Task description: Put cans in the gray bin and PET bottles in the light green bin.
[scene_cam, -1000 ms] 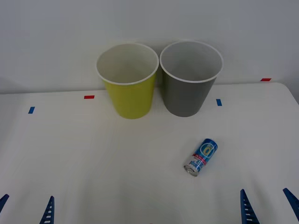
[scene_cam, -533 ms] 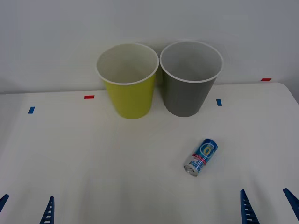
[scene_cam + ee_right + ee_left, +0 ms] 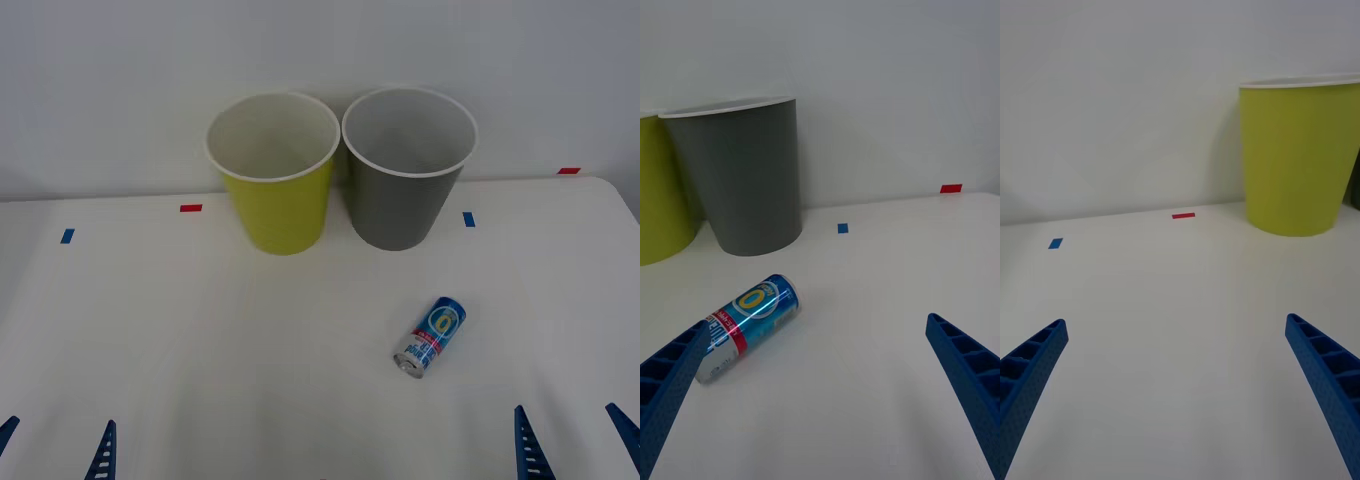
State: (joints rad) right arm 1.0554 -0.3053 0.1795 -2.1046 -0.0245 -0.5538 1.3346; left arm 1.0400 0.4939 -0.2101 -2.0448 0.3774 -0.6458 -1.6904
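Note:
A small blue can (image 3: pixel 431 335) with a yellow-and-white round logo lies on its side on the white table (image 3: pixel 200 340), right of centre. In the right wrist view the can (image 3: pixel 749 320) lies just ahead of one blue finger. The gray bin (image 3: pixel 407 167) and the light green bin (image 3: pixel 275 172) stand upright side by side at the back, both with nothing inside. My right gripper (image 3: pixel 570 440) is open at the near right edge, short of the can. My left gripper (image 3: pixel 55 445) is open at the near left, with nothing between its fingers. No PET bottle is in view.
Small red tape marks (image 3: pixel 190 208) and blue tape marks (image 3: pixel 468 219) lie on the table near the back. A pale wall stands right behind the bins. The table's right edge (image 3: pixel 625 210) runs close to the right gripper's side.

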